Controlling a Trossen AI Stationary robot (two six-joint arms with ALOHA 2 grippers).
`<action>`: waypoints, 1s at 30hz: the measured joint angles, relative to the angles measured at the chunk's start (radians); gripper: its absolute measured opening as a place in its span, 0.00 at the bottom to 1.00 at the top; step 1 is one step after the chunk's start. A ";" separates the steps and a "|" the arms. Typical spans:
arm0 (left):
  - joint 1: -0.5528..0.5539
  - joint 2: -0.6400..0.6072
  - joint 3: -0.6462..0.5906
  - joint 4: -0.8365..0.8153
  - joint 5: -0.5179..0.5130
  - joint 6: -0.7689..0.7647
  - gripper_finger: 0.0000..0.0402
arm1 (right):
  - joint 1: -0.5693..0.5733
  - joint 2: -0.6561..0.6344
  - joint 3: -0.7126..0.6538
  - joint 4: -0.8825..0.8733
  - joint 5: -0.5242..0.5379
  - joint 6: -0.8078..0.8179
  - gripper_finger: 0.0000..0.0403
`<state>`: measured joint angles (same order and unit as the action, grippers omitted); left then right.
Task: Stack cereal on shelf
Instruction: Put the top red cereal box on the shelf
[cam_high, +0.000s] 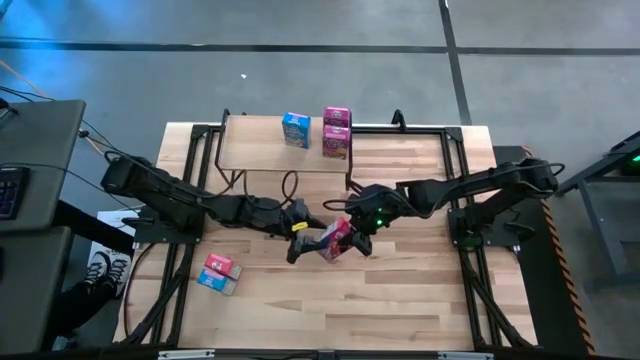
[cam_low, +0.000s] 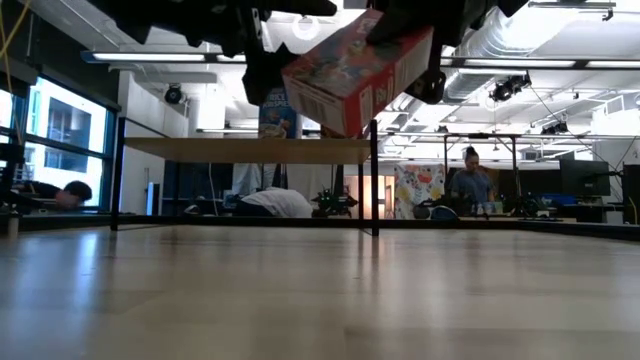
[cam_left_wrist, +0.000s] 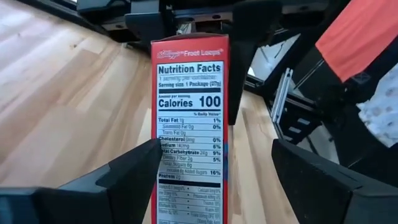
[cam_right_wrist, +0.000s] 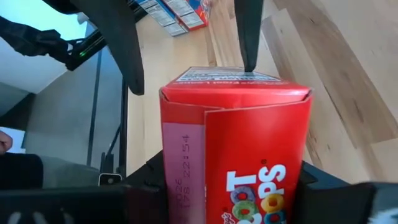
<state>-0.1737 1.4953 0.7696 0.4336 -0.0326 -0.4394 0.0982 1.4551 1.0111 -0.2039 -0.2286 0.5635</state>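
A red cereal box (cam_high: 338, 240) hangs tilted above the table's middle, and also shows in the low view (cam_low: 360, 65). My right gripper (cam_high: 356, 234) is shut on it. My left gripper (cam_high: 305, 240) is open; its fingers (cam_left_wrist: 124, 180) stand on either side of the box's nutrition panel (cam_left_wrist: 189, 124). The light wooden shelf (cam_high: 255, 145) stands at the far edge. On it are a blue box (cam_high: 296, 128) and two pink boxes (cam_high: 337, 132). Two more boxes (cam_high: 218, 272) lie flat on the table at the near left. My right gripper pinches the red box between its two fingers, one on each broad face, near one end (cam_right_wrist: 180, 180). It reaches in from the table's right. The box is lifted clear of the table and tilted. My left gripper: I cannot tell whether a finger touches the box's side.
Black metal frame rails (cam_high: 455, 150) run along the table's edges. Bare wooden tabletop (cam_high: 400, 300) lies toward the near edge. Beyond the table a person (cam_low: 470, 180) stands in the room and another (cam_low: 270, 200) bends low.
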 joint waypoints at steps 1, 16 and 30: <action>0.002 0.004 0.000 0.002 0.001 -0.018 0.76 | 0.000 0.000 0.000 0.000 0.000 -0.005 0.38; 0.008 0.012 0.003 -0.004 0.007 -0.096 0.76 | 0.004 -0.003 0.001 0.084 -0.073 -0.044 0.38; 0.010 0.014 0.001 -0.007 0.080 -0.136 0.56 | 0.004 -0.003 0.001 0.097 -0.064 -0.048 0.38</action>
<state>-0.1638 1.5089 0.7704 0.4261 0.0478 -0.5751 0.1020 1.4517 1.0122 -0.1065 -0.2921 0.5157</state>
